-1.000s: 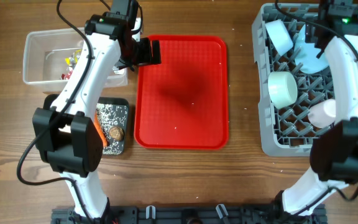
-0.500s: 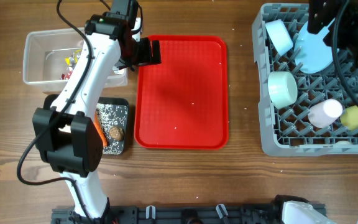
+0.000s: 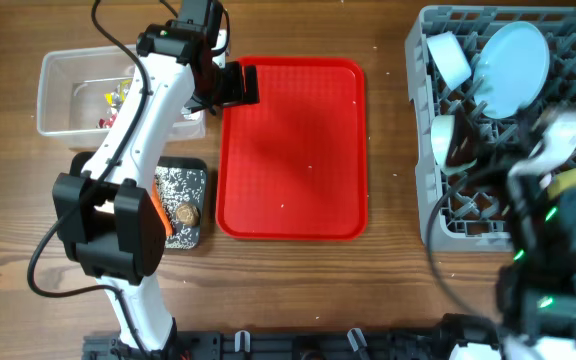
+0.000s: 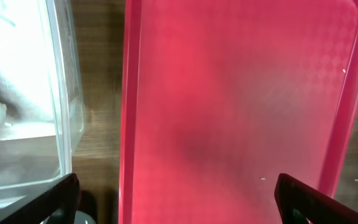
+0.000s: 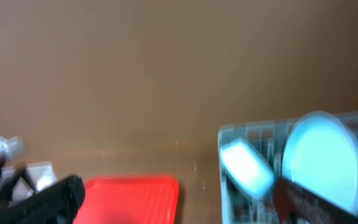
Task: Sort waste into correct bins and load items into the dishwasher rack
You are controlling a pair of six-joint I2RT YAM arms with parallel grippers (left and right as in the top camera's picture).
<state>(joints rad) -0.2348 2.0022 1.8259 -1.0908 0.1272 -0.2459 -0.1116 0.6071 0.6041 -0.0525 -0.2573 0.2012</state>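
Right claw [image 5: 173, 202] now back off dishwasher rack [image 3: 420, 100], blurred, spread wide; left claw [image 4: 178, 190] spread over red tray [image 4: 229, 93].

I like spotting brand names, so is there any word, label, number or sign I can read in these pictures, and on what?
No text can be read anywhere.
Wrappers in the clear tub: any print is too small to read.
Red tray and grey rack: no markings show.
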